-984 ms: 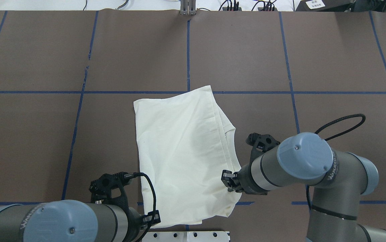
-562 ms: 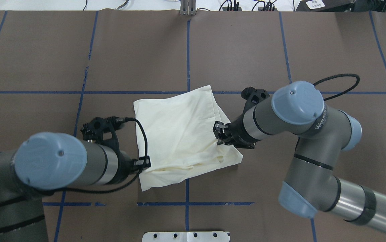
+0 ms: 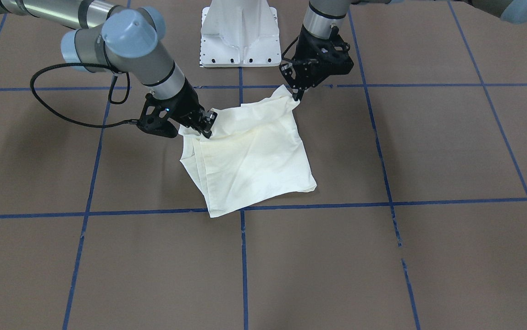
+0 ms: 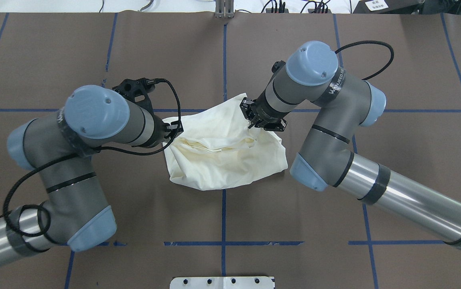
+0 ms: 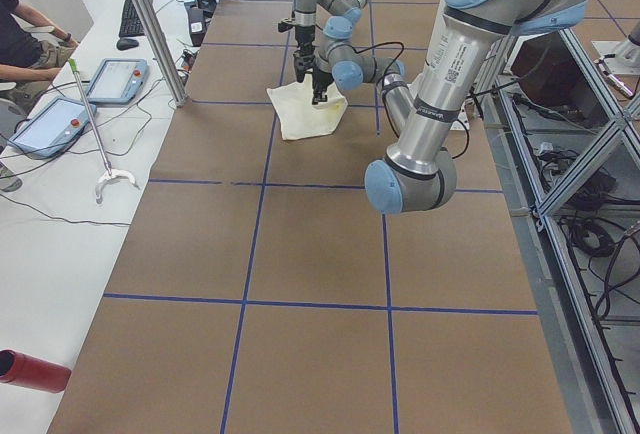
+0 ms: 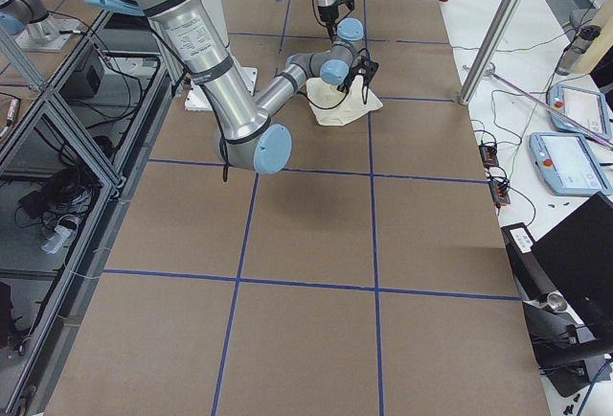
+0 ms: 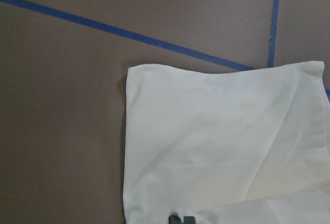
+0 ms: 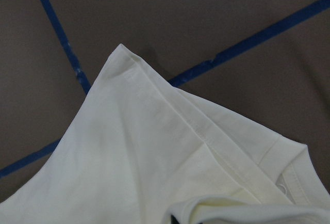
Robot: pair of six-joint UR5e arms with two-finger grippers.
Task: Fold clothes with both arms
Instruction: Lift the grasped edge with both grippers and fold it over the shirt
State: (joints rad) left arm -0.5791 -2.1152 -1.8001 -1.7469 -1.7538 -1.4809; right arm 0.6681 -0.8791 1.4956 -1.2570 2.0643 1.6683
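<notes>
1. The cream T-shirt [image 4: 230,164] lies mid-table, plain side up and partly doubled over. Its far corner crosses a blue tape line [image 4: 435,110] on the brown table [image 4: 53,52].
2. From overhead, both wrists cover most of the fingers, so the grips are hard to read.
3. The front-facing view shows them. The left hand [image 3: 296,94] is pinched shut on a raised corner. The right hand [image 3: 206,127] is clamped on a lifted fold. The white pedestal base [image 3: 240,41] stands behind.
4. The left wrist view shows the flat lower layer's square corner, with a dark fingertip [image 7: 181,219] at the cloth's near edge.
5. Only the right wrist view shows the stitched hem [image 8: 201,131] and the neckband [image 8: 294,177].
6. The left side view alone shows a seated person [image 5: 20,34].
</notes>
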